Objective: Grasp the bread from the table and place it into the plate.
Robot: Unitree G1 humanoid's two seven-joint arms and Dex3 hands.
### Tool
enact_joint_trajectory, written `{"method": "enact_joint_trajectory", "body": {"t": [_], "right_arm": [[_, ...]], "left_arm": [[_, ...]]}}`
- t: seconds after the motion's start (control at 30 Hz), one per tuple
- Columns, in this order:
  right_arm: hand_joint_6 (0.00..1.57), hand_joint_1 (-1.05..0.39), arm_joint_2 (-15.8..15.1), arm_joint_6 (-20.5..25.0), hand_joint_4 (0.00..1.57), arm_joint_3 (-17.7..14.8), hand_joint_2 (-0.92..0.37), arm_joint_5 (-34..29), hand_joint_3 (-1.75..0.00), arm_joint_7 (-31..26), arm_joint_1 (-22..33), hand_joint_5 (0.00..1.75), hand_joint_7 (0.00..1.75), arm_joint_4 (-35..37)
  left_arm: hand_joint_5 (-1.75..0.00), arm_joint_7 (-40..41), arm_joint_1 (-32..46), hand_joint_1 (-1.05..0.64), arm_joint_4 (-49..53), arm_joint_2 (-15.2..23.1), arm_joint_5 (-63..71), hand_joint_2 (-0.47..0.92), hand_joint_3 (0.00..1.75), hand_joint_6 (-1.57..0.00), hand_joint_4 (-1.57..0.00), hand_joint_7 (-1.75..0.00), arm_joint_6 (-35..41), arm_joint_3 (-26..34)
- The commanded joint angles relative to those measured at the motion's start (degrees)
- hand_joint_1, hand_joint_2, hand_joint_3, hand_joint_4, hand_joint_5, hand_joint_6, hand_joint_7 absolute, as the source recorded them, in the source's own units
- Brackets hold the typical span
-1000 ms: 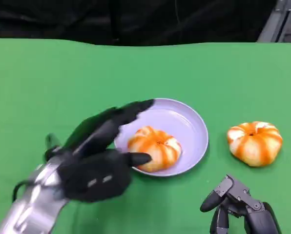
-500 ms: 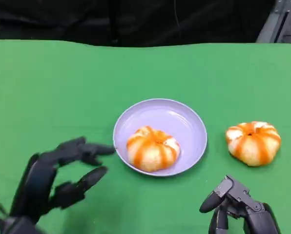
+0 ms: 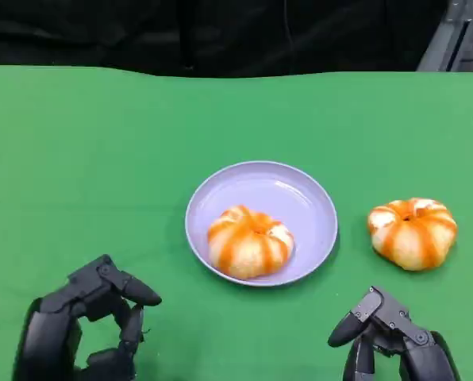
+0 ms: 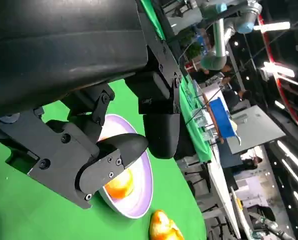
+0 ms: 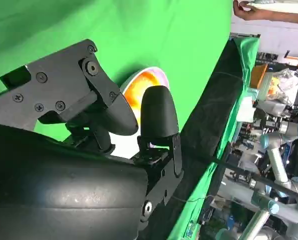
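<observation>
Two bread rolls are on my screen, both orange-and-white striped. One bread roll (image 3: pixel 250 242) lies inside the lilac plate (image 3: pixel 300 198), toward the plate's near-left portion, fully visible from the head camera. In the left wrist view I see only a sliver of this roll (image 4: pixel 120 184), the rest masked by a black finger. The second bread roll (image 3: pixel 412 232) rests on the green table (image 3: pixel 101 143) to the right of the plate, well apart from its rim; in the left wrist view it is cut off by the frame edge (image 4: pixel 164 227).

I read the left hand (image 3: pixel 82 333) at the lower left of the head view, near the table's front edge, clear of the plate. Its fingers are curled inward with nothing between them. The lower part of the hand is cropped by the frame.

The right hand (image 3: pixel 391 341) sits at the lower right, in front of the second roll and not touching it. Most of it is cut off; the visible fingers are bent and hold nothing. I cannot tell from the right wrist view how far the fingers close, since the black shell blocks much of that frame; the plate (image 5: pixel 131 82) shows there only partly, behind the fingers.

A person's hand (image 5: pixel 249 10) appears at that view's far corner, holding something I cannot identify.
</observation>
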Motion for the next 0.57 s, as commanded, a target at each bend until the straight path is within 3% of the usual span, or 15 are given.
{"method": "enact_joint_trajectory", "body": {"t": [0.03,0.57], "right_arm": [[0.49,-0.22,-0.37,0.4,0.78,-0.31,-0.65,0.76,-1.48,0.07,-0.1,1.75,1.75,-0.4],[0.49,-0.23,-0.78,0.59,0.8,-0.23,-0.65,1.03,-1.48,0.38,-0.38,1.75,1.75,-0.45]], "left_arm": [[-1.66,-0.27,0.06,-0.15,-0.07,-0.26,0.12,0.46,1.14,-0.79,-0.86,-1.51,-0.11,0.78],[-1.66,-1.03,0.63,-0.2,-0.4,-0.62,0.25,0.4,1.23,-0.81,-0.85,-1.49,-0.64,0.76]]}}
